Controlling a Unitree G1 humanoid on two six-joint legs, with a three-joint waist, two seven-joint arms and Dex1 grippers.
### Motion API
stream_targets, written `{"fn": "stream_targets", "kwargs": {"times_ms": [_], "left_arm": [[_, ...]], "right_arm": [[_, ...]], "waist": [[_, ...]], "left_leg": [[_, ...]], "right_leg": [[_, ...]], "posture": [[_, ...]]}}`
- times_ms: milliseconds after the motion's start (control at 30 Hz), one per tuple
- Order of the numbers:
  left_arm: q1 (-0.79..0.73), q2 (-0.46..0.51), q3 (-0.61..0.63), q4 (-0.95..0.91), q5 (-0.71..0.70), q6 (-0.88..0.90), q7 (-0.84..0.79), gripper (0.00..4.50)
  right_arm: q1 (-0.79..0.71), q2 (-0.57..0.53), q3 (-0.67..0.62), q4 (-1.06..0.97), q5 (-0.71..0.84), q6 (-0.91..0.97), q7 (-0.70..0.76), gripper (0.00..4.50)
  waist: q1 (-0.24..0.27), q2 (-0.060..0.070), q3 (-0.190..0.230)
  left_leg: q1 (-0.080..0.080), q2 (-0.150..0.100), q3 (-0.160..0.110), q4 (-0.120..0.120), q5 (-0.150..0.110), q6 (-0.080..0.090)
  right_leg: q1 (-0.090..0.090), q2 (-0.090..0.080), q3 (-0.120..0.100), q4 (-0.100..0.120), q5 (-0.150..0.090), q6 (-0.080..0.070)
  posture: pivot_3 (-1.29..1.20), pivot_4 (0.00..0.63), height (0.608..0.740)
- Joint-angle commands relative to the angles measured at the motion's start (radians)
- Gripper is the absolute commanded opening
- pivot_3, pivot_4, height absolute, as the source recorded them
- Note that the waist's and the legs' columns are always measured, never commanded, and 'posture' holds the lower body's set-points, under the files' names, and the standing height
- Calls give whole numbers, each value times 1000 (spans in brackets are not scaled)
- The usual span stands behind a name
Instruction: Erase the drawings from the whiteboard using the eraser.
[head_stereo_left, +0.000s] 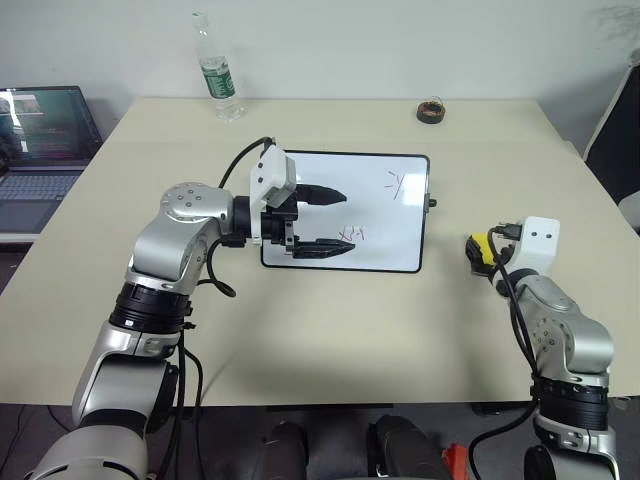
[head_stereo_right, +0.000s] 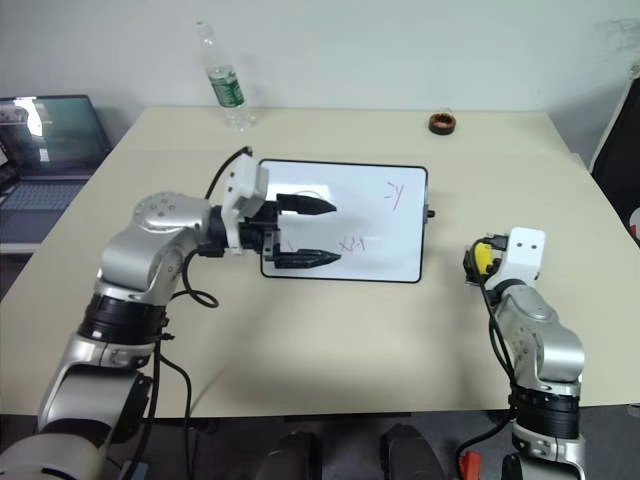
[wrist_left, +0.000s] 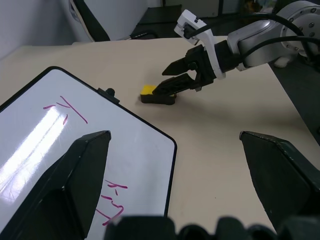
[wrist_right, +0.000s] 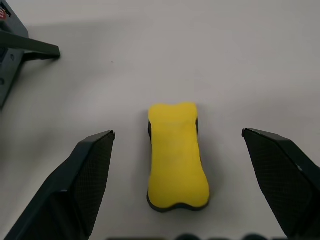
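Eraser (wrist_right: 177, 157) flat on table (head_stereo_left: 330, 340) right of whiteboard (head_stereo_left: 390, 215), between spread fingers of right gripper (wrist_left: 172, 80), ungrasped, left gripper (head_stereo_left: 335, 220) spread wide over whiteboard, drawings (head_stereo_left: 352, 234) present, bottle (head_stereo_left: 216, 70) at far edge

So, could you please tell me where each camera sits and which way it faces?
Left eye view: on the head, looking forward and down at the table, whiteboard and both arms.
Right eye view: beside it, facing the same scene.
Left wrist view: on the left wrist, looking along the open left gripper over the whiteboard toward the right gripper.
Right wrist view: on the right wrist, looking down between open jaws at the eraser.
Shared: both wrist views show the eraser.
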Motion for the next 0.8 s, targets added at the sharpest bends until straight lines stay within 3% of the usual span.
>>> {"fn": "stream_targets", "kwargs": {"times_ms": [33, 533, 633, 800], "left_arm": [[-5, 13, 22, -18, 8, -26, -10, 4500], [23, 27, 48, -23, 24, -33, 15, 4500], [30, 28, 52, -31, 26, -29, 20, 4500], [41, 35, 58, -41, 27, -20, 30, 4500]], "right_arm": [[-18, 1, 16, 35, -42, -59, 5, 4480], [-95, 12, 20, 234, -131, -180, -7, 4480], [-97, 11, 15, 245, -140, -189, -14, 3878], [-94, 19, -1, 237, -139, -186, -23, 1995]], "waist": [[1, 0, 0], [1, 0, 0], [1, 0, 0], [1, 0, 0]], "left_leg": [[0, 0, 0, 0, 0, 0], [0, 0, 0, 0, 0, 0], [0, 0, 0, 0, 0, 0], [0, 0, 0, 0, 0, 0]], "right_leg": [[0, 0, 0, 0, 0, 0], [0, 0, 0, 0, 0, 0], [0, 0, 0, 1, 0, 0], [0, 0, 0, 1, 0, 0]], "posture": [[0, 150, 740], [0, 150, 740], [0, 150, 740], [0, 150, 740]]}}
